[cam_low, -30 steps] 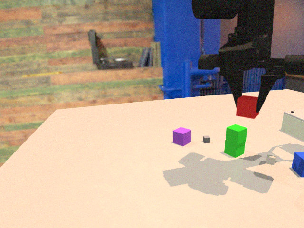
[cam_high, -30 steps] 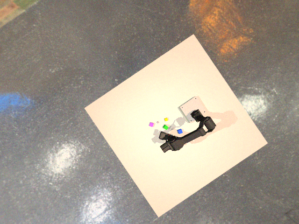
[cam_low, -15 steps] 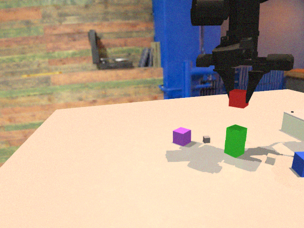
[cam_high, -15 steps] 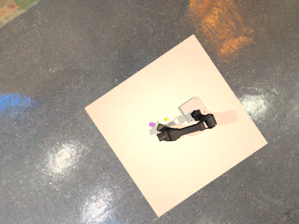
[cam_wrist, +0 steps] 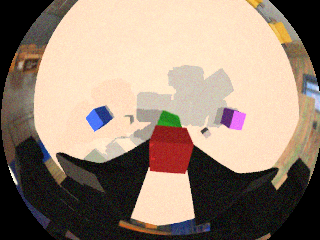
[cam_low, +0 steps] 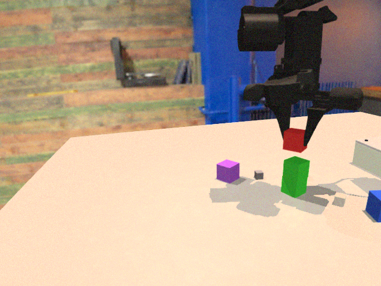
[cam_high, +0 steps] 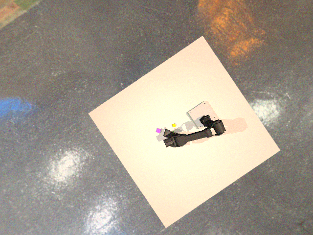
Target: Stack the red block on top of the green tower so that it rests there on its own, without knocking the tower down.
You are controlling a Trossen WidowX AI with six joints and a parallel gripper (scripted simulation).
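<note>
On the pale counter (cam_low: 122, 215), from left to right, stand a purple cube (cam_low: 227, 170), a small grey cube (cam_low: 258, 174) and the green tower (cam_low: 294, 176), directly above which, clear of its top, the tool (cam_low: 296, 142) hangs clenched on the red block (cam_low: 294, 140), with a blue cube (cam_low: 374, 205) far right.

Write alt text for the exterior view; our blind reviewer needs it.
A black parallel-jaw gripper holds a red cube just above a tall green block tower, not touching it, on a pale peach table top. A purple cube and a tiny grey cube sit left of the tower; a blue cube is at the right edge.
</note>
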